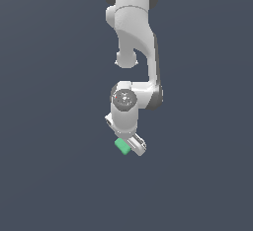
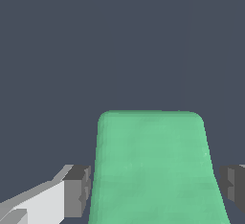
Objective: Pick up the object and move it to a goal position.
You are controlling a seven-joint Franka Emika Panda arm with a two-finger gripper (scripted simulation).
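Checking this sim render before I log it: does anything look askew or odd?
Nothing stands out. The mint-green cube sits squarely between the gripper fingers, undamaged, over a plain dark floor.

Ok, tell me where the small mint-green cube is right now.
The small mint-green cube sits low in the exterior view, just left of centre, against the white tool at the arm's end; the wrist view shows it between the grey fingers.

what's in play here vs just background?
In play:
- cube, mint green, sitting between the fingers
- gripper, the cube at its tip

Background:
- arm, white, above the gripper
- plain dark grey surface; no other loose items visible
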